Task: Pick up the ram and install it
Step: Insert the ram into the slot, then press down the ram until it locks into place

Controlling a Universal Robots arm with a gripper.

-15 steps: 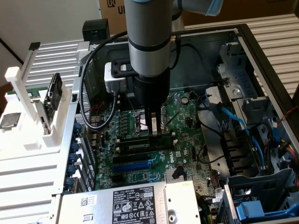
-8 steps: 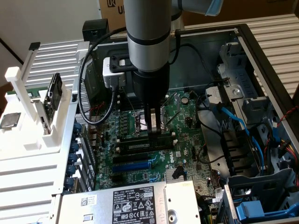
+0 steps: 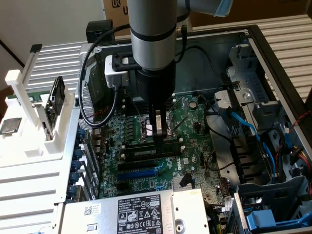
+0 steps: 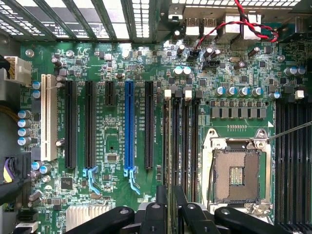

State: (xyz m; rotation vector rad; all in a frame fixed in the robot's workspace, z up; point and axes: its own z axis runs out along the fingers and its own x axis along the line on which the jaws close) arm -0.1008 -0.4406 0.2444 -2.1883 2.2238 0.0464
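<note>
The ram (image 3: 141, 153) stands on edge in the memory slot nearest the expansion slots, its white label facing the exterior view. In the wrist view the ram (image 4: 168, 146) shows as a thin greenish strip running along that slot. My gripper (image 3: 158, 141) reaches straight down onto the ram's middle. Its black fingers (image 4: 161, 207) sit close on either side of the ram's top edge, and the gripper (image 4: 169, 207) is shut on it. I cannot tell how deep the ram sits in the slot.
Empty black memory slots (image 4: 187, 146) lie beside the ram, then the open CPU socket (image 4: 237, 175). A blue expansion slot (image 4: 128, 126) lies on the other side. A white fixture (image 3: 29, 122) outside the case holds a dark board (image 3: 58, 95). Blue cables (image 3: 253, 131) hang at the exterior view's right.
</note>
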